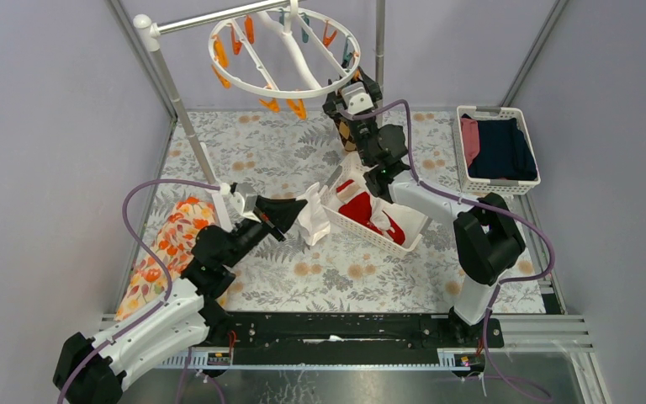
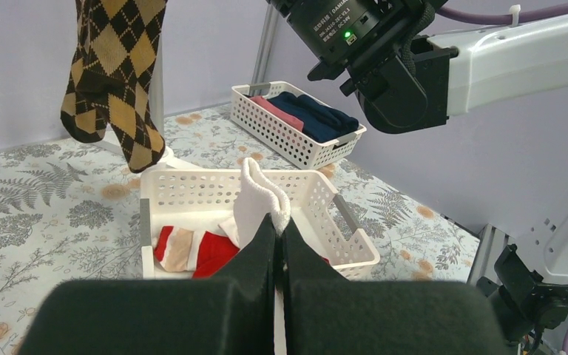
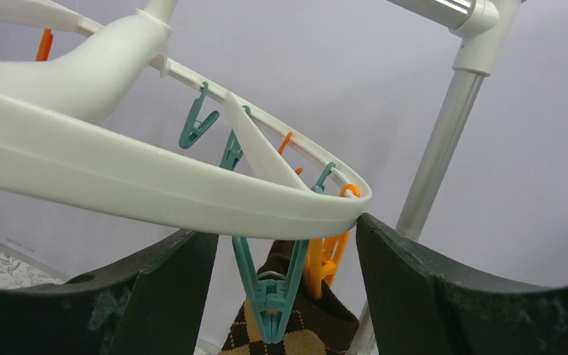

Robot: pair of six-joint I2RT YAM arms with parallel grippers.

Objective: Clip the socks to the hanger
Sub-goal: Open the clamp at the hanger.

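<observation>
The white ring hanger (image 1: 244,87) hangs at the back with orange and teal clothespins. The argyle socks (image 2: 115,74) hang from it, clipped by an orange pin (image 3: 325,259). My right gripper (image 3: 288,281) is open just under the ring's rim (image 3: 155,185), one finger on each side of a teal clothespin (image 3: 270,296); it also shows in the top view (image 1: 349,88). My left gripper (image 2: 279,222) is shut on a whitish sock (image 2: 259,196) and holds it beside the basket (image 1: 313,220). Red socks with white cuffs (image 2: 207,251) lie in the basket.
A white slatted basket (image 1: 370,236) sits mid-table. A second basket (image 1: 505,187) with navy and pink clothes stands at the right. An orange floral cloth (image 1: 168,244) lies at the left. The hanger's stand pole (image 1: 177,101) rises at the back left.
</observation>
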